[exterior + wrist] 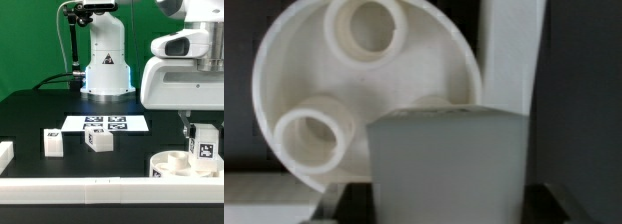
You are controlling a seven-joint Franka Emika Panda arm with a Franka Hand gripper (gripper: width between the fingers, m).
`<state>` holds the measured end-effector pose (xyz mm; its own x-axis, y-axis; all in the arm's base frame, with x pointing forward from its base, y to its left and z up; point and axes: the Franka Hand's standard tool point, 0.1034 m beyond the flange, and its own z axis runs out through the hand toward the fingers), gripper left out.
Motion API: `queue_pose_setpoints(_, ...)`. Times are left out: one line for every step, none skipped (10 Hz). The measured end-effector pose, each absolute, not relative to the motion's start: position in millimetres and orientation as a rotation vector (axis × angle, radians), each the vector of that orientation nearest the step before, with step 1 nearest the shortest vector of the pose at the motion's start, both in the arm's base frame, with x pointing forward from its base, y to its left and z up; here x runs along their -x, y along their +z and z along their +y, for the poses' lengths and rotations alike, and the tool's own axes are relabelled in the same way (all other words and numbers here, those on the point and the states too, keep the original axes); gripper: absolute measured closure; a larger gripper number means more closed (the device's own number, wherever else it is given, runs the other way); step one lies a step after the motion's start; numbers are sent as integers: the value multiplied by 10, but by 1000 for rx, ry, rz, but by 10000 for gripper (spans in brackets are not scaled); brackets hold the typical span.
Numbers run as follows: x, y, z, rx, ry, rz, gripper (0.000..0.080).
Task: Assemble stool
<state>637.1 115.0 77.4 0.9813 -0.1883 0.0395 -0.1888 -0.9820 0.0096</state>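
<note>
One white leg (204,146) stands upright in the gripper (201,134), whose jaws are closed on the leg's upper part and hold nothing else. The leg's long axis runs vertical, in line with the hand above it, and its tagged face looks toward the exterior camera. The wrist points straight down over the near right of the table (30,115), well away from the arm's base (106,62) at the far centre. Just below the leg, spreading toward the exterior view's left, the seat (176,163) lies flat with its sockets up. In the wrist view the leg (445,160) is a grey block filling the foreground and the seat (423,78) lies behind it. One socket (365,24) and a second socket (313,136) show open and empty beside the leg, not under it. Any socket beneath the leg is hidden, so I cannot tell whether its foot is already entering one or only hangs above the disc; the coming move likely turns on that alignment. Farther left, two loose legs (53,143) (98,140) lie well apart from the seat, with the marker board (105,124) just beyond them. A border rail (90,186) runs along the near edge.
</note>
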Motion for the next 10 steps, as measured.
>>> queue_pose_setpoints(-6369,772,1151,-3097,77,-487,459)
queue_pose_setpoints(-6362,775,1147,-3072,87,-648,459)
queue_pose_setpoints(-6363,775,1141,-3051,95,-757,459)
queue_pose_setpoints(-6365,775,1136,-3008,96,-931,459)
queue_pose_setpoints(-6365,775,1133,-2969,96,-1054,459)
queue_pose_setpoints(-6365,775,1132,-2952,94,-1110,459)
queue_pose_setpoints(-6366,774,1129,-2933,90,-1172,459)
queue_pose_setpoints(-6365,774,1130,-2897,86,-1273,459)
queue_pose_setpoints(-6365,774,1135,-2862,78,-1371,459)
queue_pose_setpoints(-6364,774,1142,-2784,64,-1548,459)
